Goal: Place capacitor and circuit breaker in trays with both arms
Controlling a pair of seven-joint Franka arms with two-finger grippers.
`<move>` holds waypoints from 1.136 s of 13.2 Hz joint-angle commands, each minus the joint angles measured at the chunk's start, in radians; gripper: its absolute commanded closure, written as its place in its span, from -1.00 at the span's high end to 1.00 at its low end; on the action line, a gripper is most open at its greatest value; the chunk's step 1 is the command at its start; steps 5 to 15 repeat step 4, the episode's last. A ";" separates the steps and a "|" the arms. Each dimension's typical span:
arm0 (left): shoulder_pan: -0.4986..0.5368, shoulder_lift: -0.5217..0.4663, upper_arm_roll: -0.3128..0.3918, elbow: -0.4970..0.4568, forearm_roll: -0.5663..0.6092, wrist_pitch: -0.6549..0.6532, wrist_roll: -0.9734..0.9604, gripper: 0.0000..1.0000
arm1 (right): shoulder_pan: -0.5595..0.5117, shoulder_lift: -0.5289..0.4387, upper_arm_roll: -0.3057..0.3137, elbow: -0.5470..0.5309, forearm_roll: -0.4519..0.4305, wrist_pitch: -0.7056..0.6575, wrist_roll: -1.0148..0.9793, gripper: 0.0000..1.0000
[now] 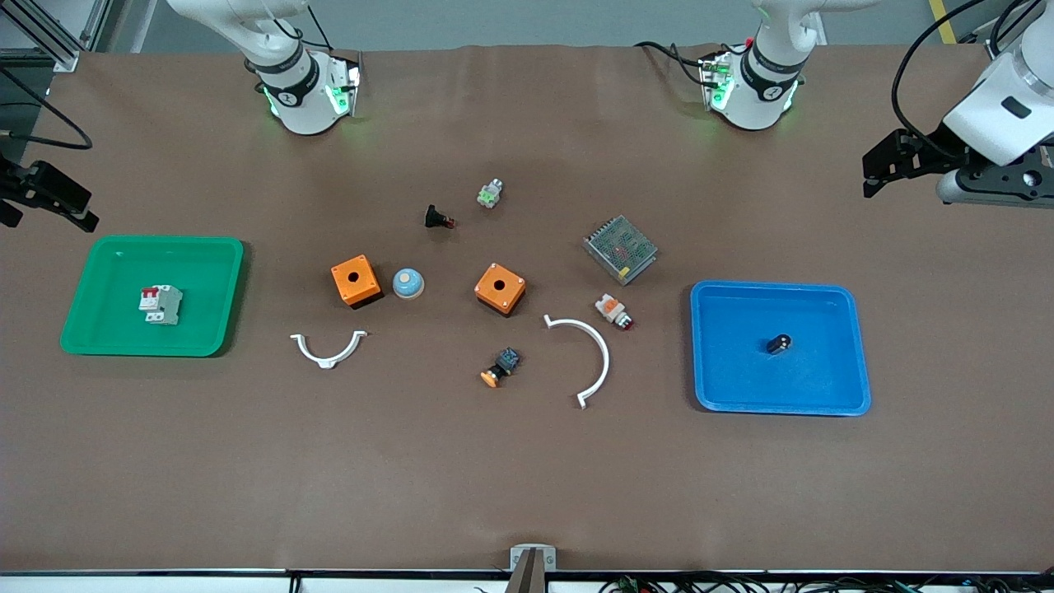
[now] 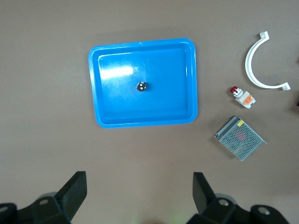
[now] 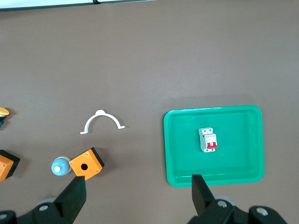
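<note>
The capacitor (image 1: 779, 343), a tiny black cylinder with a pale end face, lies in the blue tray (image 1: 832, 395); both show in the left wrist view (image 2: 141, 86), tray rim (image 2: 145, 122). The circuit breaker (image 1: 160, 304), white-grey with red levers, lies in the green tray (image 1: 107, 342); both show in the right wrist view (image 3: 208, 139), tray rim (image 3: 212, 179). My left gripper (image 1: 885, 169) (image 2: 138, 184) is open and empty, up over the table's left-arm end. My right gripper (image 1: 41, 202) (image 3: 138, 186) is open and empty, up over the right-arm end.
Between the trays lie two orange boxes (image 1: 356, 281) (image 1: 500, 288), a blue dome (image 1: 408, 283), a metal mesh unit (image 1: 620, 249), two white curved brackets (image 1: 328, 349) (image 1: 589, 356), a white-and-orange button (image 1: 613, 311), a black push-button (image 1: 438, 218) and other small parts.
</note>
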 commanded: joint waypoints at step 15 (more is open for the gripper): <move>0.008 0.002 0.000 0.027 -0.021 -0.004 -0.004 1.00 | -0.001 0.031 -0.004 0.056 0.013 -0.004 0.002 1.00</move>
